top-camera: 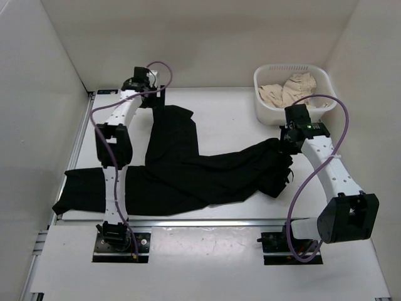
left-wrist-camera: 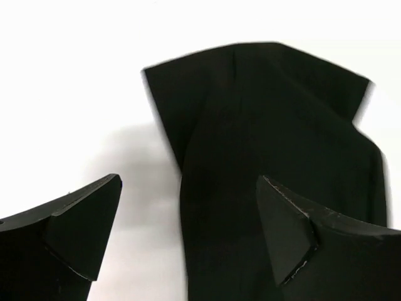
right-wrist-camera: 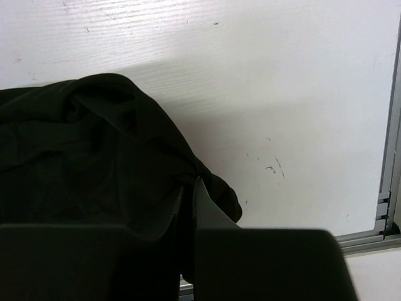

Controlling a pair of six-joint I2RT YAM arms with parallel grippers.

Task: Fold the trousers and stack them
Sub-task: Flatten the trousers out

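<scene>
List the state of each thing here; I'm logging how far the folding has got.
trousers: unfolded, sprawled out, bunched at the right end
left pincer: open, over one end of the trousers
right pincer: shut on the bunched fabric
white basket: upright, holding cloth
beige cloth: crumpled inside the basket

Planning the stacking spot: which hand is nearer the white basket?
Right. The right hand is just beside the basket, shut on the trousers; the left hand is far to its left, open above a leg end.
</scene>
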